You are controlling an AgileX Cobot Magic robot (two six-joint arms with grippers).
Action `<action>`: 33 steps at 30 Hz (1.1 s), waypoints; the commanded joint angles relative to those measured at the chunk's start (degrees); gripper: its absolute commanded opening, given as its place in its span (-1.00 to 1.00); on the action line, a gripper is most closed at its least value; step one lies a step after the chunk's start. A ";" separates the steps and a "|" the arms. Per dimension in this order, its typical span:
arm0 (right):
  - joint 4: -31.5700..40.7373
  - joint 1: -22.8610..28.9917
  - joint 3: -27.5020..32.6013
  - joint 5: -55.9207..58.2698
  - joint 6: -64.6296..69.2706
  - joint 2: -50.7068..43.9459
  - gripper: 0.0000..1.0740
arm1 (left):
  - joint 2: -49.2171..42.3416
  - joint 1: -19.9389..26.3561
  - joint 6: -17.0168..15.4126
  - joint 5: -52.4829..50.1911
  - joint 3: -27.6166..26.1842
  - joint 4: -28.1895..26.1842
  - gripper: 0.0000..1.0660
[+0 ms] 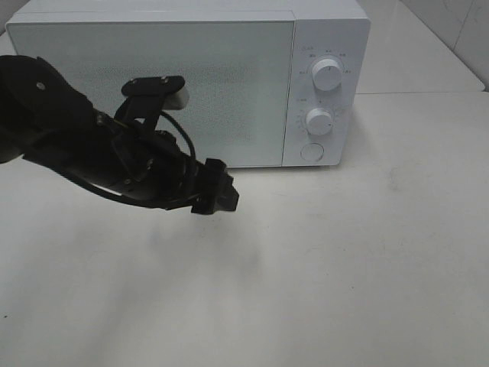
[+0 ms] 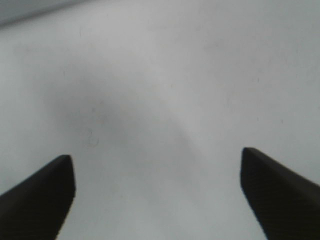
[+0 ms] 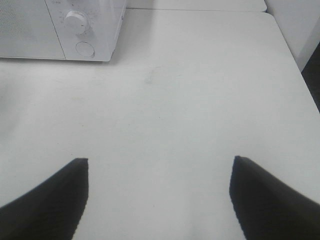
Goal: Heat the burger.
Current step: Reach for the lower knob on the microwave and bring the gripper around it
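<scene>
While the door of the microwave [image 1: 153,84] is sitting shut, we are seeing no burger anywhere; it may be inside, but we cannot tell. We are holding the left gripper [image 2: 155,159] and right gripper [image 3: 159,160] spread wide and empty above the table [image 1: 359,267]; turning the dials [image 1: 328,73] looks left to do.

place: robot lab bench, kitchen-style | cues: white microwave [image 1: 252,84] on plain white table [image 1: 344,267], black robot arm [image 1: 69,130]

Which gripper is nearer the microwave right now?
Left. The left gripper hangs open just in front of the microwave; the right gripper, outside the high view, faces it from farther across the table.
</scene>
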 commanded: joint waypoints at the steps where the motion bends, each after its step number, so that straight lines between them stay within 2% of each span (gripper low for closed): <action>1: 0.17 -0.23 0.11 -0.46 -0.63 -1.49 0.42 | -1.26 3.04 0.00 8.54 0.17 2.29 0.87; 2: 0.17 -0.23 0.11 -0.46 -0.63 -1.49 0.42 | -1.95 6.07 0.00 15.24 0.17 5.10 0.84; 3: 0.17 -0.23 0.11 -0.46 -0.63 -1.49 0.42 | -1.95 6.07 0.00 15.24 0.17 5.10 0.84; 5: 0.17 -0.23 0.11 -0.46 -0.63 -1.49 0.42 | -3.61 10.26 0.00 25.21 0.00 8.02 0.83; 7: 0.17 -0.23 0.11 -0.46 -0.63 -1.49 0.42 | -4.30 11.80 0.00 28.30 -0.06 8.82 0.83; 9: 0.17 -0.23 0.11 -0.46 -0.63 -1.49 0.42 | -6.59 16.96 -0.17 35.29 -0.06 9.45 0.83; 10: 0.17 -0.23 0.11 -0.46 -0.63 -1.49 0.42 | -6.59 16.96 -0.17 35.29 -0.06 9.45 0.83; 11: 0.17 -0.23 0.11 -0.46 -0.63 -1.49 0.42 | -8.48 20.17 -0.23 38.96 -0.06 9.45 0.83; 12: 0.17 -0.23 0.11 -0.46 -0.63 -1.49 0.42 | -8.48 20.17 -0.23 38.96 -0.06 9.45 0.83; 14: 0.17 -0.23 0.11 -0.46 -0.63 -1.49 0.42 | -11.46 25.04 -0.86 42.06 -0.06 10.08 0.83; 15: 0.17 -0.23 0.11 -0.46 -0.63 -1.49 0.42 | -11.46 25.04 -0.86 42.06 -0.06 10.08 0.83; 17: 0.17 -0.23 0.11 -0.46 -0.63 -1.49 0.42 | -14.61 29.97 -2.75 43.89 -0.06 12.95 0.83; 18: 0.17 -0.23 0.11 -0.46 -0.63 -1.49 0.42 | -14.61 29.97 -2.75 43.89 -0.06 12.95 0.83; 19: 0.17 -0.23 0.11 -0.46 -0.63 -1.49 0.42 | -16.62 32.77 -4.47 44.98 -0.06 15.30 0.83; 20: 0.17 -0.23 0.11 -0.46 -0.63 -1.49 0.42 | -16.62 32.77 -4.47 44.98 -0.06 15.30 0.83; 22: 0.17 -0.23 0.11 -0.46 -0.63 -1.49 0.42 | -20.17 37.07 -7.28 46.64 -0.06 19.65 0.83; 23: 0.17 -0.23 0.11 -0.46 -0.63 -1.49 0.42 | -20.17 37.07 -7.28 46.64 -0.06 19.65 0.83; 25: 0.17 -0.23 0.11 -0.46 -0.63 -1.49 0.42 | -23.84 40.68 -11.92 47.33 0.00 24.12 0.83; 26: 0.17 -0.23 0.11 -0.46 -0.63 -1.49 0.42 | -23.84 40.68 -11.92 47.33 0.00 24.12 0.83; 27: 0.17 -0.23 0.11 -0.46 -0.63 -1.49 0.42 | -26.36 42.06 -15.24 47.44 0.00 26.99 0.83; 28: 0.17 -0.23 0.11 -0.46 -0.63 -1.49 0.42 | -27.96 42.11 -16.62 47.56 0.00 28.53 0.83; 29: 0.17 -0.23 0.11 -0.46 -0.63 -1.49 0.42 | -27.96 42.11 -16.62 47.56 0.00 28.53 0.83; 30: 0.17 -0.23 0.11 -0.46 -0.63 -1.49 0.42 | -30.71 42.11 -19.82 47.56 0.00 32.26 0.83; 31: 0.17 -0.23 0.11 -0.46 -0.63 -1.49 0.42 | -32.37 42.11 -21.43 47.67 0.00 34.03 0.83; 32: 0.17 -0.23 0.11 -0.46 -0.63 -1.49 0.42 | -32.37 42.11 -21.43 47.67 0.00 34.03 0.83; 33: 0.17 -0.23 0.11 -0.46 -0.63 -1.49 0.42 | -35.41 42.11 -23.89 47.78 0.00 36.90 0.83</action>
